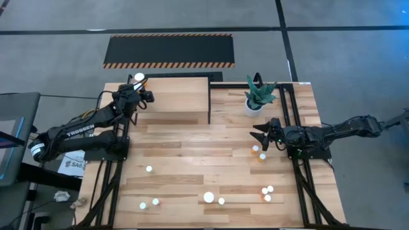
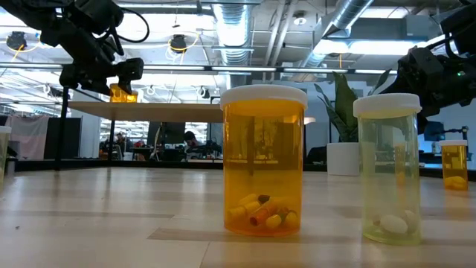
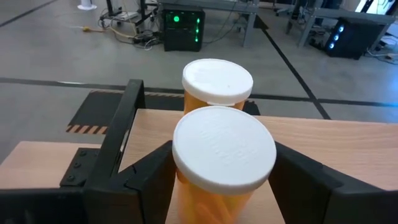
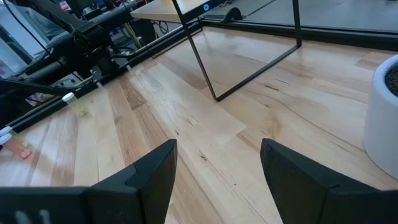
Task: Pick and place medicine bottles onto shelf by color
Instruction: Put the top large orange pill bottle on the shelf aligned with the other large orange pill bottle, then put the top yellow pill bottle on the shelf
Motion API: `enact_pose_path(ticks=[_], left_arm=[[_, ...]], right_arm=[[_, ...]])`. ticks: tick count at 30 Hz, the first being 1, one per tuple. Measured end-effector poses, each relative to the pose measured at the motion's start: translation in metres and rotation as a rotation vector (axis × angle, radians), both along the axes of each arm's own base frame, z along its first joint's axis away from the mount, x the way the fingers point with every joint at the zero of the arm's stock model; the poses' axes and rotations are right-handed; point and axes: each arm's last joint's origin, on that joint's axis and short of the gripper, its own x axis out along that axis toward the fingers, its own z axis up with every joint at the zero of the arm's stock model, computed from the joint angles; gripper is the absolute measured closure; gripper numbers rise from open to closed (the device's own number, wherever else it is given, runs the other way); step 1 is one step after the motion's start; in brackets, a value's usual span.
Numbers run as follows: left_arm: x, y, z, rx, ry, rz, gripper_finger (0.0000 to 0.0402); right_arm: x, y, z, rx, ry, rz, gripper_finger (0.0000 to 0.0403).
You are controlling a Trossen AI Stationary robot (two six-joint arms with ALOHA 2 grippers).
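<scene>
Left gripper [image 1: 136, 87] over shelf [image 1: 176, 99] corner

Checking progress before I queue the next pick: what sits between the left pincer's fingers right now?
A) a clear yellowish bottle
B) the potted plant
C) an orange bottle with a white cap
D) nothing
C: in the left wrist view the left pincer has its fingers on either side of an orange bottle at the shelf, just in front of a second orange bottle standing there.
</scene>
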Motion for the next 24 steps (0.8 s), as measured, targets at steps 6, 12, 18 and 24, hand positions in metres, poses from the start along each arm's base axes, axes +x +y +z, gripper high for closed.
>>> enact_pose_path(ticks=[6,12,18,24], left_arm=[[0.000,0.000,0.000,-0.003,-0.002,-0.008,0.0153],[-0.005,-0.004,0.007,0.020,-0.029,-0.028,0.0152],[-0.013,-0.010,0.014,0.019,-0.042,-0.036,0.0152],[-0.015,-0.012,0.020,0.002,-0.048,-0.066,0.0152]], right_arm=[[0.000,0.000,0.000,0.000,0.000,0.000,0.0147],[0.000,0.000,0.000,0.000,0.000,0.000,0.0147],[0.000,0.000,0.000,0.000,0.001,0.000,0.0147],[0.000,0.000,0.000,0.000,0.000,0.000,0.0147]])
